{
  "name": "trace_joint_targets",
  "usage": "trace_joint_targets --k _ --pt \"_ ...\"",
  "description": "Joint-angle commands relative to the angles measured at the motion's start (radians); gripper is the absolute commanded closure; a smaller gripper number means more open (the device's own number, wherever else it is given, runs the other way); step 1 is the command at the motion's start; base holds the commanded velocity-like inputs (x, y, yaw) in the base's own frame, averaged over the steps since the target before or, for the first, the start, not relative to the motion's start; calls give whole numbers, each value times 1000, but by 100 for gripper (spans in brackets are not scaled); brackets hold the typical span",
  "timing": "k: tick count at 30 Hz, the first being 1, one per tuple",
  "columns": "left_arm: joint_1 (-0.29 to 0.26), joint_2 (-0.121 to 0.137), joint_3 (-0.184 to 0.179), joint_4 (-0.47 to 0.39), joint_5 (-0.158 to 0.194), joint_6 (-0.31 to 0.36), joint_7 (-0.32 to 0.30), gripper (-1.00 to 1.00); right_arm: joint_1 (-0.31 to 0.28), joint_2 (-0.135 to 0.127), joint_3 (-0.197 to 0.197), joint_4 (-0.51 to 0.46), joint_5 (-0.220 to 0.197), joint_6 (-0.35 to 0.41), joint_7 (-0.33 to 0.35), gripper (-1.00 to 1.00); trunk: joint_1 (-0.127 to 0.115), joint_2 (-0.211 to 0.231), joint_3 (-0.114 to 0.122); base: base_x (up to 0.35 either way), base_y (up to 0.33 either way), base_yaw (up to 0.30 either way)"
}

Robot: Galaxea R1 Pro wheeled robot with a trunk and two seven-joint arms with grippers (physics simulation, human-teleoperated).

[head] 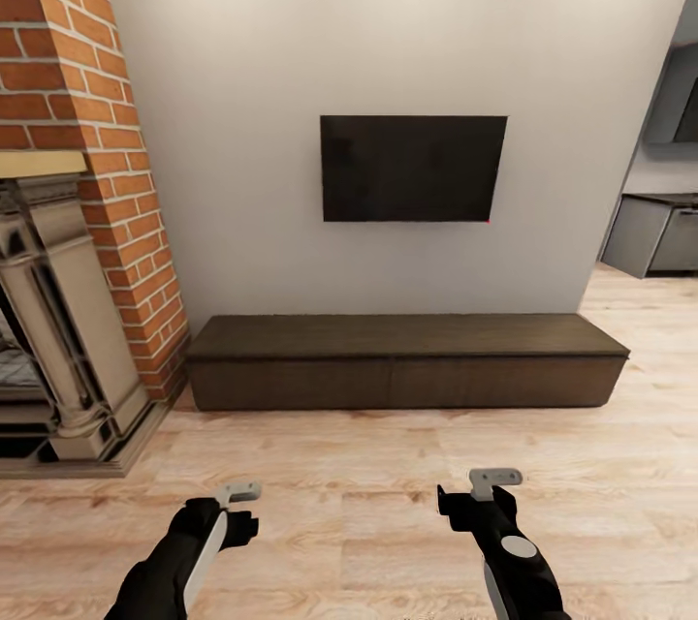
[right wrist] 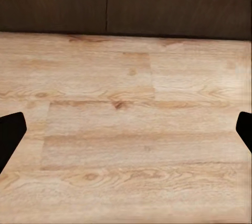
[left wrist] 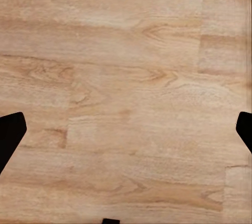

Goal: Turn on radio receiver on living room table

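Note:
The radio receiver and the table are out of view. I face a white wall, with both arms held low over the light wood-plank floor (head: pixel 349 465). My left gripper (head: pixel 237 494) hangs above bare planks; in the left wrist view its dark fingertips (left wrist: pixel 10 135) sit far apart at the frame edges with nothing between them. My right gripper (head: pixel 494 480) is likewise open, its fingertips (right wrist: pixel 10 135) spread wide over the floor, pointing toward the front of a dark-brown low cabinet (right wrist: pixel 126 3).
The long dark-brown low cabinet (head: pixel 407 358) stands against the wall under a black wall-mounted screen (head: pixel 412 168). A brick fireplace (head: pixel 78 242) with a stone surround juts out at left. At right, an opening leads to a room with grey cabinets (head: pixel 654 232).

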Motion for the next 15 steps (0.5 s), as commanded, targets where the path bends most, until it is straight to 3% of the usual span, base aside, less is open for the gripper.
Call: trace_joint_targets --k 1,15 --pt "0 1 1 -4 -1 0 0 -100 0 0 0 0 0 0 0 -100 0 0 0 0 0 -292" --pt "0 -4 -8 -28 -3 -1 0 -100 0 3 0 0 -4 0 0 -100 0 0 0 0 0 -291"
